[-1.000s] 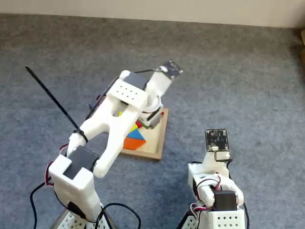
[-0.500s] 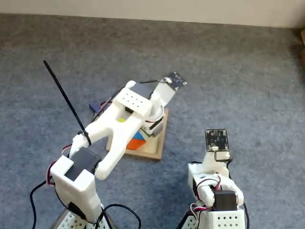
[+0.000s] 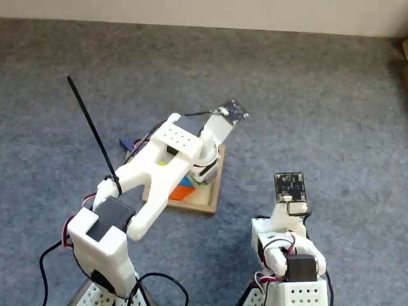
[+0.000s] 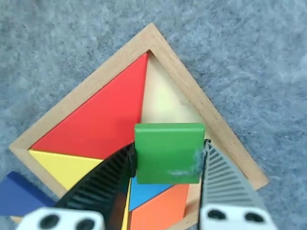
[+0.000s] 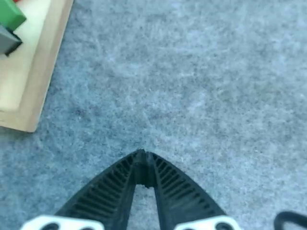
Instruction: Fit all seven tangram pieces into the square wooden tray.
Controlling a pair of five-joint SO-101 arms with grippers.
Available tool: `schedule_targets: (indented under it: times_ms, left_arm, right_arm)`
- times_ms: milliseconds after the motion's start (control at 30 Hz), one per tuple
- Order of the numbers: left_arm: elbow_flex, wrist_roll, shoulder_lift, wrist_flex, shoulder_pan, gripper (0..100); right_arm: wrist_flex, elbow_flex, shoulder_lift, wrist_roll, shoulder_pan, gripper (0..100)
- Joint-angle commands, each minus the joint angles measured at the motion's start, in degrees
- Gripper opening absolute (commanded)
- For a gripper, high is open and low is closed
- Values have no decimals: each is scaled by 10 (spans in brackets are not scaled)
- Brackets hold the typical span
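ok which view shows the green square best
The left wrist view: the green square's whole face shows, gripped in the left claw above the tray. The right wrist view catches one green corner; in the high view the left arm covers that spot.

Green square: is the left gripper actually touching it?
Touching. The left wrist view shows the left gripper pressing against opposite sides of the green square, holding it above the tray.

I'm getting bright, soft, even light overall. The tray (image 4: 206,110) has pale, well-lit wood, and its bare floor is the lightest patch. A thin soft shadow lies on the carpet (image 5: 192,72) along the tray's outer edge.
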Motion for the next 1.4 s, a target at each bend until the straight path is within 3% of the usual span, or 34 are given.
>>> schedule_targets:
  times_ms: [0, 167, 367, 1100, 1367]
  left_arm:
    - [-4, -4, -6, -6, 2, 155]
    - [-3, -4, -5, -6, -21, 160]
    - [12, -4, 12, -11, -29, 263]
    - [-16, 1, 28, -6, -30, 246]
    - [-17, -3, 28, -6, -65, 227]
  right_arm:
    - [3, 74, -13, -3, -2, 5]
    - [3, 74, -13, -3, -1, 5]
    - [3, 74, -13, -3, -1, 5]
    - [3, 74, -13, -3, -1, 5]
    - [3, 74, -13, -3, -1, 5]
